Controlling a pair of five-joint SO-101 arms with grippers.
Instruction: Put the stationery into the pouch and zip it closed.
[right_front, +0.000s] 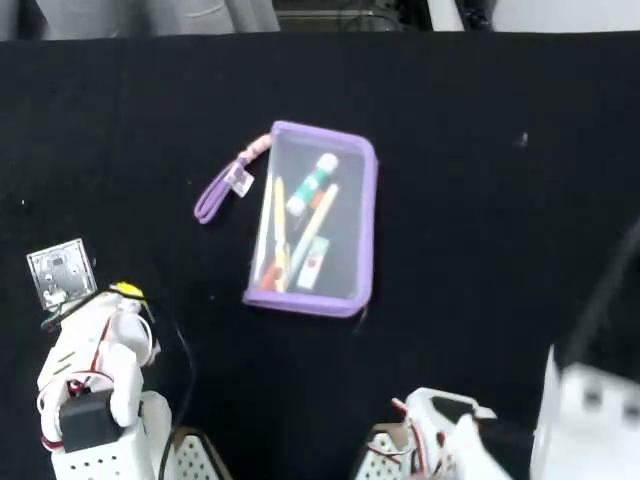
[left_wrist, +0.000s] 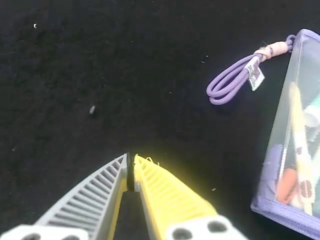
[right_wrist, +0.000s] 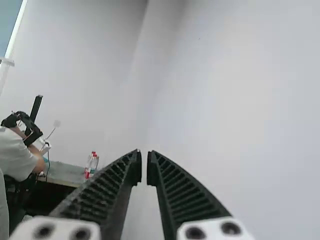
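Leftmost, on the arms' side of the black bench (right_front: 480, 200), the left arm (right_front: 95, 380) sits folded, well apart from the pouch. Its left hand (left_wrist: 131, 167) is clenched on nothing: the grey finger (left_wrist: 95, 192) and the yellow finger (left_wrist: 165, 192) meet tip to tip above bare bench surface.

Further along lies the purple strap (left_wrist: 227, 85), a doubled cord looped on the bench. A small white tag (left_wrist: 255, 77) hangs near its pink binding (left_wrist: 274, 49), where it joins the pouch's corner. Then comes the pouch (right_front: 368, 215) itself, around the middle of the bench, flat, purple-edged with a clear face. The stationery is inside it, seen through that face: a yellow pencil (right_front: 279, 225), a cream-white pen (right_front: 318, 222) leaning across beside it, a green-and-white tube (right_front: 312, 183) toward the strap end, and a small white piece (right_front: 313, 265) toward the other end. Whether the zip is run fully shut cannot be told from these views.

Rightmost, the right arm (right_front: 440, 440) shows at the near edge of the high view, also well apart from the pouch. The right hand (right_wrist: 142, 167) points away from the bench at a pale wall (right_wrist: 235, 90); its two black fingers (right_wrist: 105, 195) are drawn together with only a thin slit between the tips, grasping nothing
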